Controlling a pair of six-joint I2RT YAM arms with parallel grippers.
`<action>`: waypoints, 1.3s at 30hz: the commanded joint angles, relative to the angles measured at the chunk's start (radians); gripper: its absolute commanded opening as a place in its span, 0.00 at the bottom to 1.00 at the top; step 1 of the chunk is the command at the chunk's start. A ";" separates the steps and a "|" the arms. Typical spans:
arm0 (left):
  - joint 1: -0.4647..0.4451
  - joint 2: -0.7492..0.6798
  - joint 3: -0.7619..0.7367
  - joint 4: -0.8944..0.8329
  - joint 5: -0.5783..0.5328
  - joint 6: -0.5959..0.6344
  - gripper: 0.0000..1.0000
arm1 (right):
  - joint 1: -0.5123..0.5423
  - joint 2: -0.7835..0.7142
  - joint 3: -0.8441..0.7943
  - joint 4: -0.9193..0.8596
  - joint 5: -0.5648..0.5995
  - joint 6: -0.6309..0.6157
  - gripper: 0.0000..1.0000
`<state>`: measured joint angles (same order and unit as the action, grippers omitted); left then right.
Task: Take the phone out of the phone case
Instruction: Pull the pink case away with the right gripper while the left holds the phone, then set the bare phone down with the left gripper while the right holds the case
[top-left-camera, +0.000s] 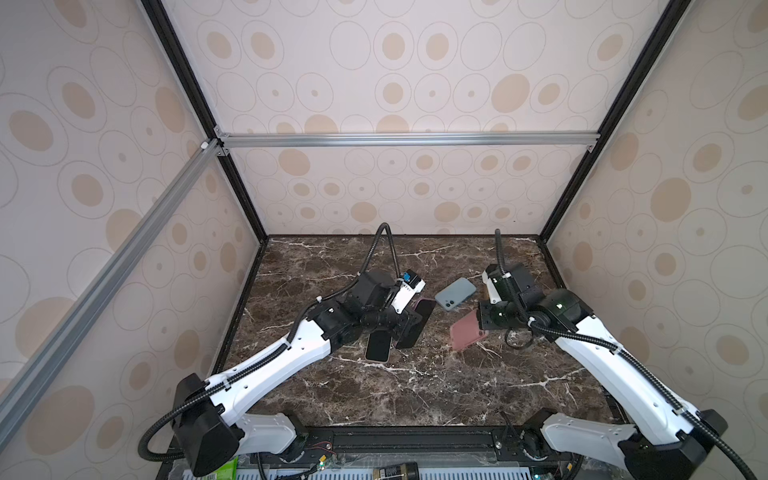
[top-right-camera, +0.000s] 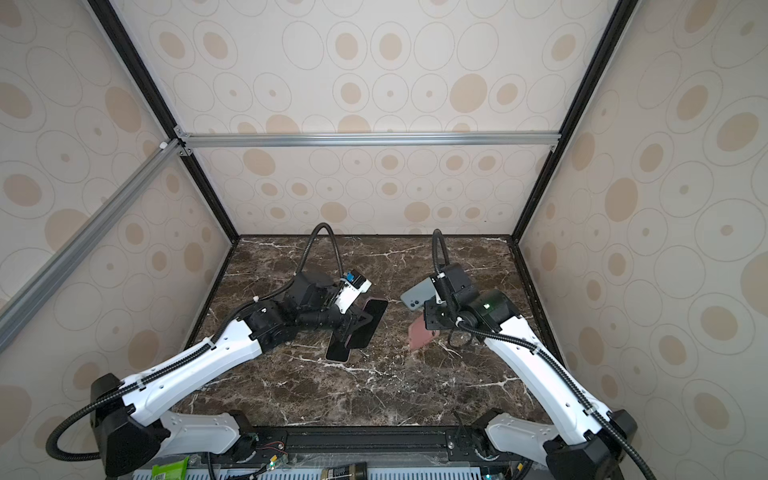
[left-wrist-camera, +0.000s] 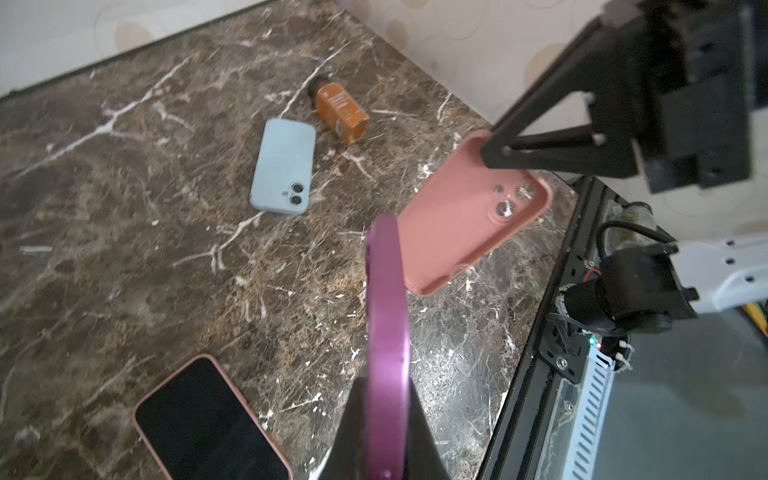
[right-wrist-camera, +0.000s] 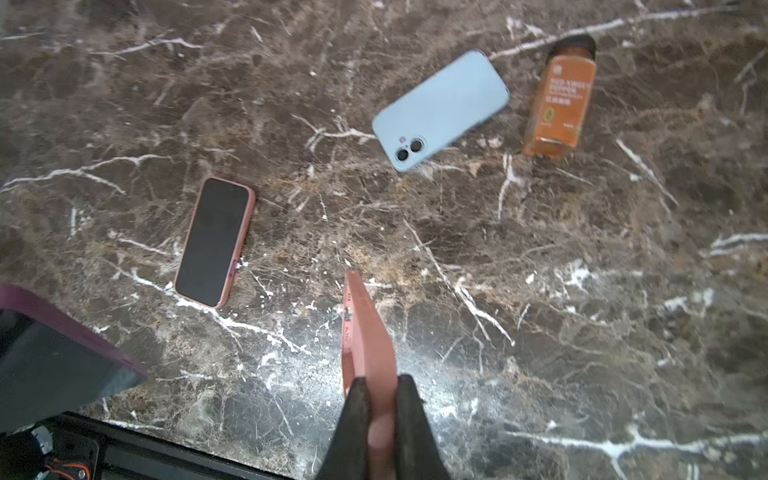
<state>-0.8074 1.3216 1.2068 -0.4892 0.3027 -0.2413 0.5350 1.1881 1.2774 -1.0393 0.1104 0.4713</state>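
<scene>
Dark brown white-veined marble tabletop (top-left-camera: 415, 395) between beige oval-patterned walls (top-left-camera: 415, 83). Clamps with left gripper (left-wrist-camera: 384, 384) the slim purple phone (left-wrist-camera: 388, 299), bare, raised above the table. Pinches with right gripper (right-wrist-camera: 382, 380) the empty salmon-pink soft case (right-wrist-camera: 368, 332), tilted, apart from it. Lying flat nearby: pink-cased black-screened phone (right-wrist-camera: 214, 241), pale blue cased phone (right-wrist-camera: 440, 110) face down, orange spice bottle (right-wrist-camera: 559, 95).

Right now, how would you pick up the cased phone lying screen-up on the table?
From above, pinch the cased phone across its long edges near mid-length: it lies flat, screen up, so probably only that narrow width fits a tool.
</scene>
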 joint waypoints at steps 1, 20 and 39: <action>0.006 0.033 0.122 -0.185 -0.143 -0.140 0.00 | -0.005 0.035 0.072 -0.195 0.097 0.123 0.00; 0.023 0.011 -0.162 0.313 0.055 -0.446 0.00 | -0.063 -0.071 -0.030 0.000 -0.120 -0.097 0.00; 0.013 0.192 -0.388 0.826 0.310 -0.746 0.00 | -0.308 -0.101 -0.181 0.029 -0.364 -0.237 0.00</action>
<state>-0.7879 1.4872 0.8112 0.1905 0.5713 -0.8967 0.2295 1.1103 1.1046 -0.9951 -0.2474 0.2829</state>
